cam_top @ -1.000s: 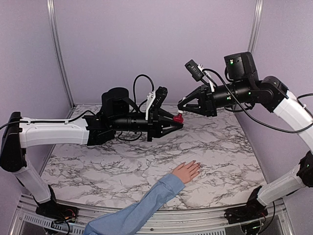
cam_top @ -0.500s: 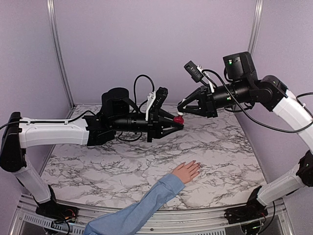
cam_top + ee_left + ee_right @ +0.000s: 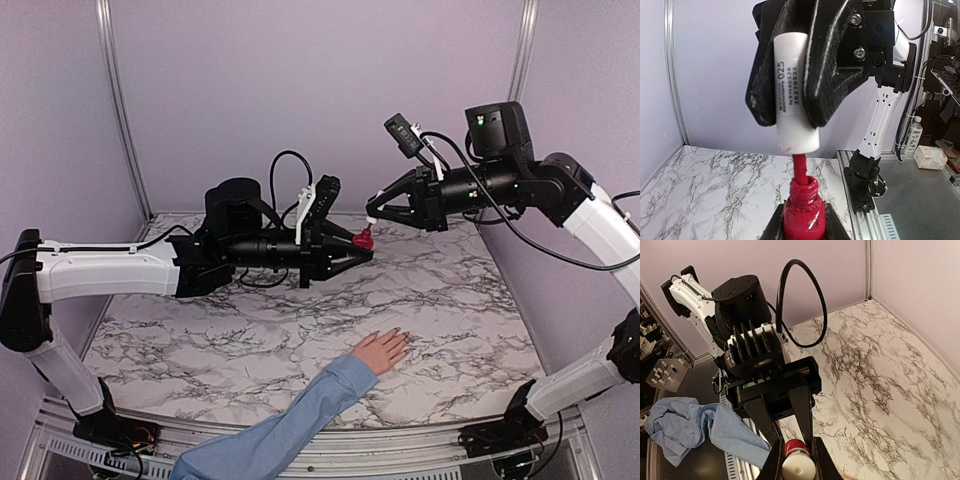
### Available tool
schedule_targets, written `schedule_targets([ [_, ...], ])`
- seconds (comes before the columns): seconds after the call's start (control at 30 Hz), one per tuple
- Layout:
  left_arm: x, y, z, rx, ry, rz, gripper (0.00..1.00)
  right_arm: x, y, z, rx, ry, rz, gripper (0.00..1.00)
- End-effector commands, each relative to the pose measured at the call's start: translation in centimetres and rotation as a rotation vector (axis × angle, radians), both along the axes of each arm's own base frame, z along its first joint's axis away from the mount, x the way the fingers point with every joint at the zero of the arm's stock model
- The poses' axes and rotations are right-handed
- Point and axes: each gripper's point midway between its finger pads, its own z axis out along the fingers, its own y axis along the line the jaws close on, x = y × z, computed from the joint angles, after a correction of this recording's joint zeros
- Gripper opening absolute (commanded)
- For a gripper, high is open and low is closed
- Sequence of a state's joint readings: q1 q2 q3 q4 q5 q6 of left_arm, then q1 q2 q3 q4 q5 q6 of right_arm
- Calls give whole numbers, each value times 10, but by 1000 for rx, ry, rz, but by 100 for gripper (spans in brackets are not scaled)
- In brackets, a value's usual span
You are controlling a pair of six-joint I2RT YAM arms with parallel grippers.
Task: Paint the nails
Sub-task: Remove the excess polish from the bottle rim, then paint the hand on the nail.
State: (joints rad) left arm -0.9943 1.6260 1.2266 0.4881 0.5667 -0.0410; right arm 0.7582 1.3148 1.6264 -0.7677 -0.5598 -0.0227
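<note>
Left jaws: closed narrow on the nail-polish bottle (image 3: 802, 217). It is small, red and gripped low on the body, with the neck up and uncapped.

Right jaws: clamped on the white cap (image 3: 794, 90), a cylinder printed "025", held directly above the bottle. The red brush stem (image 3: 800, 170) runs from the cap base down into the bottle neck. The cap base stands apart from the neck rim; the gap is plain in the left wrist view.

Right wrist view: the cap sits end-on between the right fingers, with the red bottle just beyond it and the left fingers on either side.

Top view: the two jaws meet tip to tip in mid-air over the far half of the table (image 3: 200, 340), which is white marble with grey veining. The bottle is well above the surface. The left arm (image 3: 110, 272) lies near horizontal; the right arm (image 3: 590, 215) comes in higher.

Nails (image 3: 401, 336): on a human hand (image 3: 381, 351) lying flat, palm down, on the near part of the table, with a light blue sleeve (image 3: 290, 425) behind it. They are well apart from the bottle and brush and too small to judge their colour.
</note>
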Motion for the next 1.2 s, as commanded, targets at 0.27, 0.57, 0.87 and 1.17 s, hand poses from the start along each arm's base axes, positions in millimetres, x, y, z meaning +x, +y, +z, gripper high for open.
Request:
schedule_targets([
  [0.27,-1,12,17,-32,-27,18,0,-1,-24,44,74,-102,-90,0],
  [0.57,1,17,19,-35,-26,41,0,-3,-39,44,93,-68,-152,0],
  [0.87,19,26,16,-31,16,104,0,1,-85,-23,-8,128,-427,0],
  [1.17,52,61,9,-27,52,220,0,-5,-122,-113,-56,365,-677,0],
])
